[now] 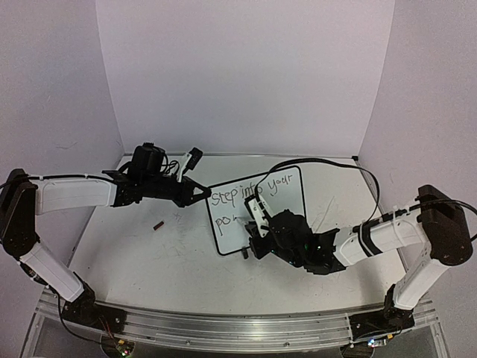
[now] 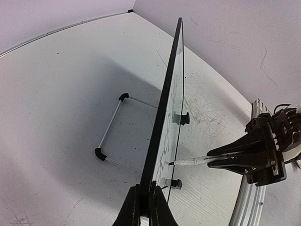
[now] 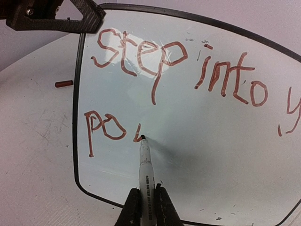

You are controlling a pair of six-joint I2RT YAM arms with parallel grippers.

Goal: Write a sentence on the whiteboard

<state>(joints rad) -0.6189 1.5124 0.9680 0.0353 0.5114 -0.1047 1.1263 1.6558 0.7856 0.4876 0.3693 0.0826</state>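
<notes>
While the table bears the whiteboard propped on its feet near the middle, writing face toward the right arm, the left gripper is pinched onto the frame at the board's upper left corner. The right gripper is clamped round a marker, whose tip touches the board just right of "po", at a short fresh stroke. The sentence reads "step into your" on line one and "po" on line two; a small dark red stub lies on the table left of the board, apart from it.
</notes>
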